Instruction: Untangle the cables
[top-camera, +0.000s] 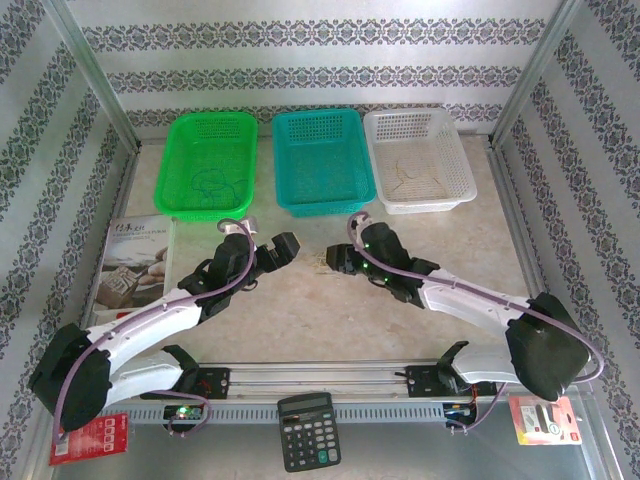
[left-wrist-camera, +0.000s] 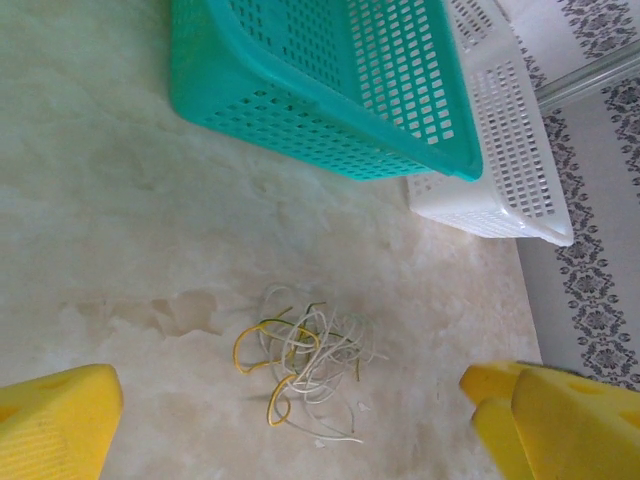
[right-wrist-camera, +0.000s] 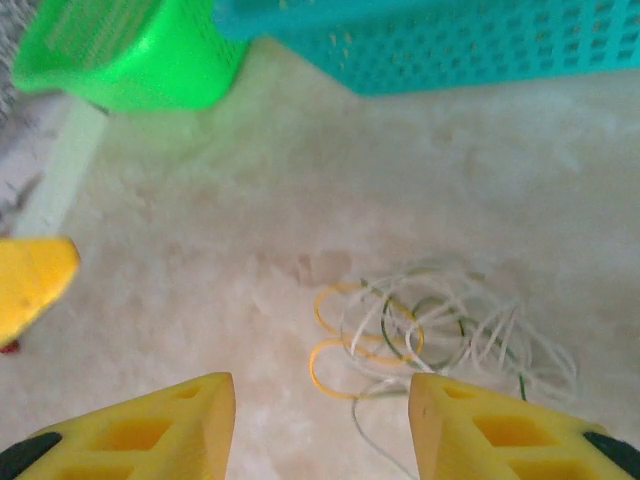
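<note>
The cables (left-wrist-camera: 305, 360) lie as a small clump of thin curly yellow, whitish and dark green strands on the pale table, between the two arms (top-camera: 322, 262). My left gripper (left-wrist-camera: 290, 425) is open, its yellow fingers (left-wrist-camera: 55, 425) spread wide to either side with the clump just ahead of them. My right gripper (right-wrist-camera: 322, 425) is open too; the cables (right-wrist-camera: 420, 335) lie just beyond its fingertips, and the right finger (right-wrist-camera: 500, 430) covers the clump's near edge. Neither gripper holds a strand.
Three baskets stand at the back: green (top-camera: 210, 165), teal (top-camera: 322, 160) and white (top-camera: 418, 158), the white one holding a few thin strands. A booklet (top-camera: 135, 265) lies at the left. A calculator (top-camera: 310, 430) sits by the near rail.
</note>
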